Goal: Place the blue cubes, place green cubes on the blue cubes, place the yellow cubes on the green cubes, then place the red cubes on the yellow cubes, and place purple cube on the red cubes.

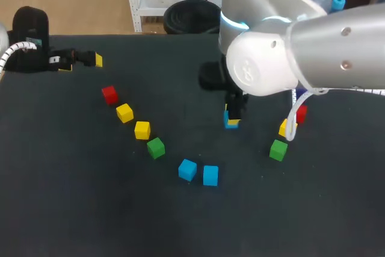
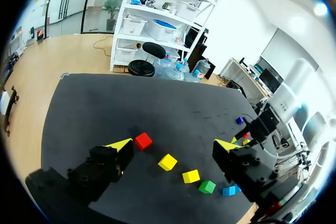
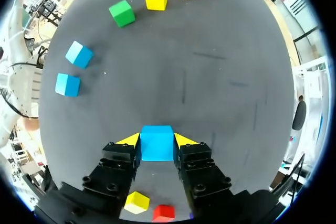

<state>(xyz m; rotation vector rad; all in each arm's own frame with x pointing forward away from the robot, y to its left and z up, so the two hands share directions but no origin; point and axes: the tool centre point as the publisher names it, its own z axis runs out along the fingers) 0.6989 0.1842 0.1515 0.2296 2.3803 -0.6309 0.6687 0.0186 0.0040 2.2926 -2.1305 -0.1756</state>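
Right arm (image 1: 313, 46) over table (image 1: 72, 197) centre, pincer (image 3: 157, 140) down, clasping blue cube (image 3: 157, 148)

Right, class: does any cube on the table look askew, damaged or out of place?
Nothing looks damaged. Only one blue cube stands out: it sits turned at an angle to its blue neighbour. No cubes are stacked yet.

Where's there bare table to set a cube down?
Bare table lies in front of the cube arc, and between that arc and the right hand. Crowded: the arc from left red cube to blue cubes.
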